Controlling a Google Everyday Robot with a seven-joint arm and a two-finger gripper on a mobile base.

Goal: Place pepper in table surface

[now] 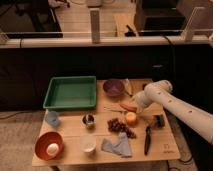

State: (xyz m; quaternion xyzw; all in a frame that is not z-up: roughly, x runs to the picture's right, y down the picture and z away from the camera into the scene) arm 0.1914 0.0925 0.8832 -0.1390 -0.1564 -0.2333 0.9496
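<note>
Gripper [136,105] at pepper [127,106], low over table surface [70,131] (grip state unclear) — a nudge could roll it into orange fruit [130,118] beside.

gripper [135,105] blurred at pepper [127,106], arm [186,108] cropped right

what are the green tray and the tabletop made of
The green tray looks like plastic: uniform colour, faint sheen. The table surface looks like pale wood or laminate, matte, with plank lines. The gripper is at the pepper, mid-table.
</note>
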